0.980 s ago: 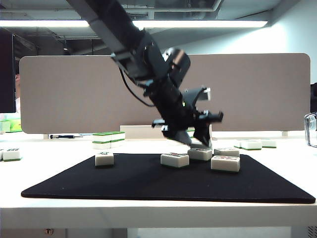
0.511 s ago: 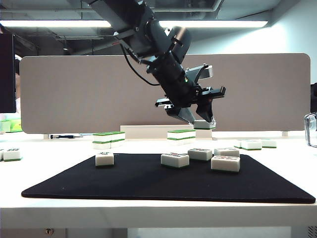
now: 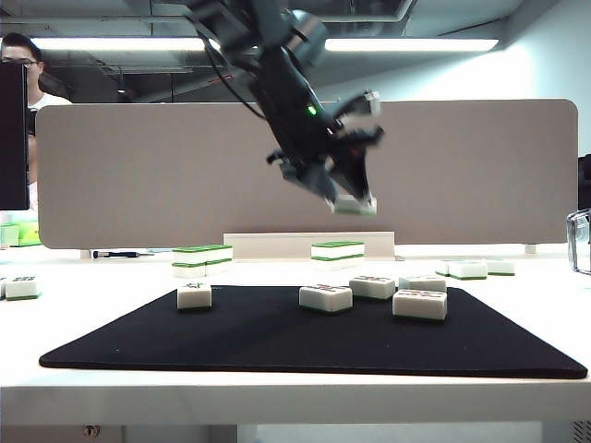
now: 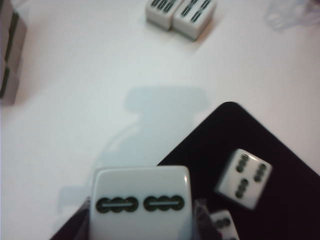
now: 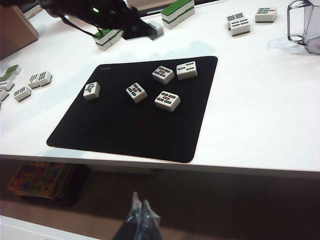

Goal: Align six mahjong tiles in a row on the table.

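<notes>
My left gripper [image 3: 352, 197] hangs high above the back of the black mat [image 3: 277, 343], shut on one white mahjong tile [image 3: 355, 205]. In the left wrist view that tile [image 4: 140, 200] fills the space between the dark fingers [image 4: 201, 216], its face showing two green bars. Several more mahjong tiles lie face up on the mat: one alone at the left [image 3: 195, 295], the others grouped at the right [image 3: 325, 297] [image 3: 420, 304]. My right gripper [image 5: 140, 206] is shut and empty, beyond the front edge of the white table [image 5: 250, 135].
Stacks of green-backed tiles [image 3: 203, 256] [image 3: 337, 249] stand behind the mat, before the grey partition [image 3: 138, 175]. More loose tiles lie at the right [image 3: 480, 269] and far left [image 5: 30, 85]. A clear container [image 5: 305, 22] sits at the table's right. A person [image 3: 23, 55] is at the back left.
My left gripper has risen from the mat's back right area and swung left, carrying the tile up with it. The right arm has not moved.
</notes>
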Robot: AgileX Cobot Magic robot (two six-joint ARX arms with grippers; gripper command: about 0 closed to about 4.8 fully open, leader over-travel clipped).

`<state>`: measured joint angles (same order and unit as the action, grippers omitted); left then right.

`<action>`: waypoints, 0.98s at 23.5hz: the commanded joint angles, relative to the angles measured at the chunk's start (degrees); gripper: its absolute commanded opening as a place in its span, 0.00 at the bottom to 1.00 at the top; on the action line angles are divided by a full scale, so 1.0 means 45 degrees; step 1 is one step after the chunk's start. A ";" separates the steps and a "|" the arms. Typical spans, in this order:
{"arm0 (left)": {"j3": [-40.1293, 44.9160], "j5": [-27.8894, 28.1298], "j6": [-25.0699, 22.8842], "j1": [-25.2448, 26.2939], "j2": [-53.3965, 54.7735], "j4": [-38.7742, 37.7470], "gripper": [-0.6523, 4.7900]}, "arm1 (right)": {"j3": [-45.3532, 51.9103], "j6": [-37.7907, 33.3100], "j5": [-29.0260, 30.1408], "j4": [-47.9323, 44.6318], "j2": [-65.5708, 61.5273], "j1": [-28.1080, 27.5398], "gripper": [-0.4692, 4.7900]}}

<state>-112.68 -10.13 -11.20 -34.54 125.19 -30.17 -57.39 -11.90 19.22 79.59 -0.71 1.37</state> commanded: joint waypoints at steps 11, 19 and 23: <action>0.3551 -0.2346 -0.3419 0.1501 -0.2754 -0.0986 0.39 | -0.0029 0.0034 -0.0034 -0.0112 0.0151 0.0000 0.09; 0.4911 -0.1953 -0.6936 0.1583 -0.2812 -0.3225 0.40 | -0.0029 0.0034 -0.0034 -0.0112 0.0151 -0.0005 0.09; 0.5430 -0.0568 -0.7713 0.1661 -0.2812 -0.3400 0.40 | -0.0029 0.0034 -0.0010 -0.0107 0.0151 0.0000 0.09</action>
<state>-88.73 -15.53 -43.97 -27.44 112.95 -45.65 -57.39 -11.92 19.16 79.59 -0.71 1.37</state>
